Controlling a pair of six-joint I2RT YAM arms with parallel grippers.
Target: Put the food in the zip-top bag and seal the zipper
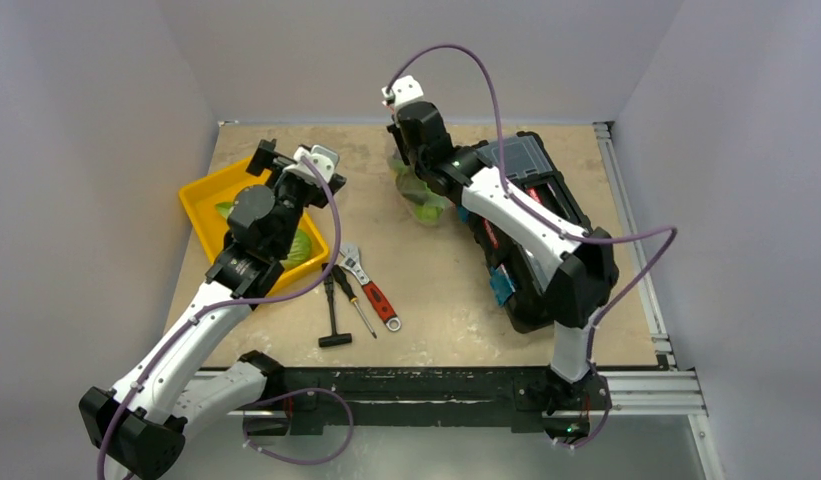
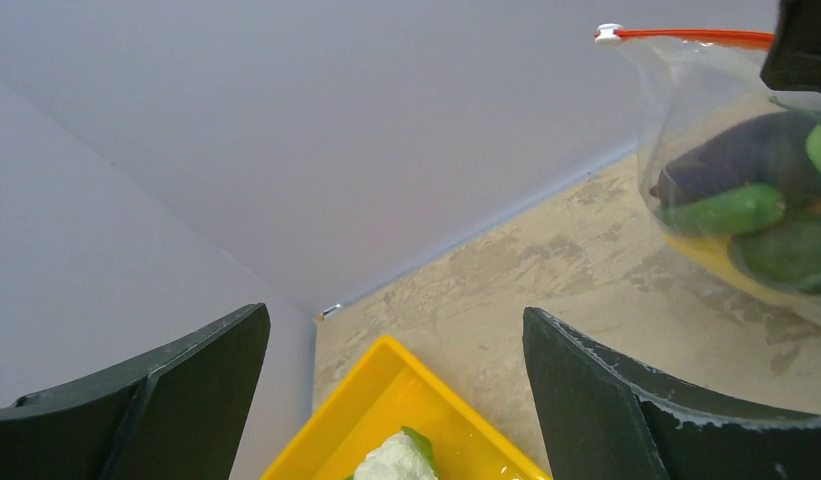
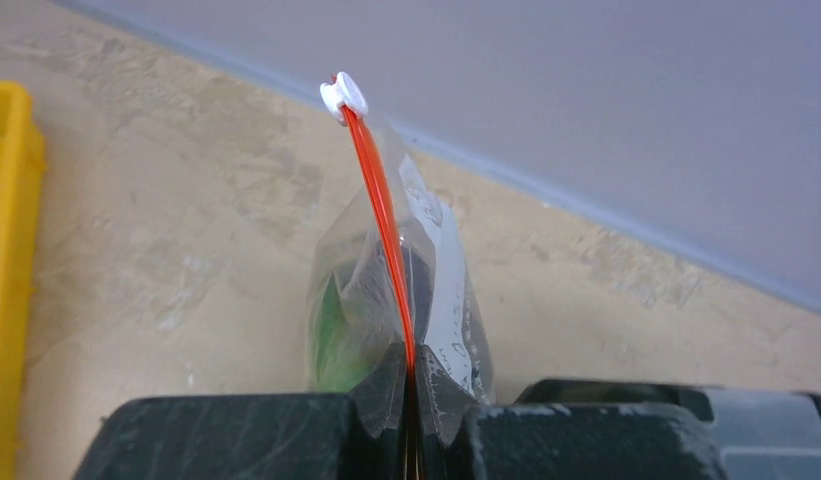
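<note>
Beige tabletop [image 1: 436,290], back-centre: right gripper [image 3: 411,400] pinches zipper [image 3: 381,210] of upright zip-top bag [image 3: 441,300] holding food [image 2: 726,210], left gripper [image 2: 394,335] spread above yellow tray [image 2: 386,370]; sealing step, next likely letting go of the bag.

Pale lilac walls [image 1: 86,150], mottled beige tabletop [image 1: 436,270], metal edge rails [image 1: 641,385], even light
</note>
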